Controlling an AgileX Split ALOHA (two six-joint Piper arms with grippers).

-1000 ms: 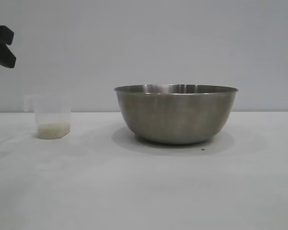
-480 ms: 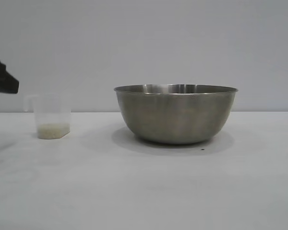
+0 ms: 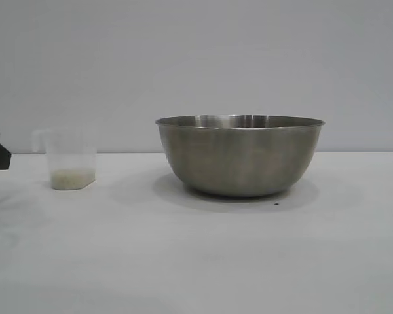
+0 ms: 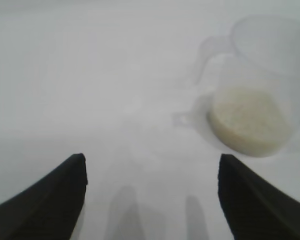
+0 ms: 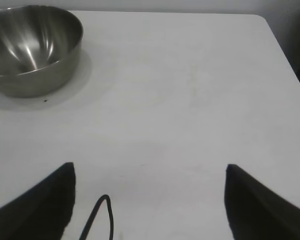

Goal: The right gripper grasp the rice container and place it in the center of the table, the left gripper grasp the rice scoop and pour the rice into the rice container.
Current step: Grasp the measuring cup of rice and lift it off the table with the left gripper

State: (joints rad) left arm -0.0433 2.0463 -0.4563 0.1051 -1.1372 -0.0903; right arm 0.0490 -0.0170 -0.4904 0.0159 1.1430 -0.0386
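Showing rice [image 4: 247, 122] from above, left gripper [image 4: 152, 172] spread

The bowl [image 3: 240, 156] is a wide, round, brushed-steel vessel with a thin rolled rim, standing upright on the white table [image 3: 196, 261] near its middle; the right wrist view shows its inside [image 5: 32, 37] bare and shiny. The scoop [image 3: 70, 160], a small translucent plastic cup with a loop handle on the side facing away from the bowl, stands upright too, well apart from the bowl toward the table's left side. A shallow layer of off-white rice [image 4: 247, 120] covers its bottom (the cup is far from full).
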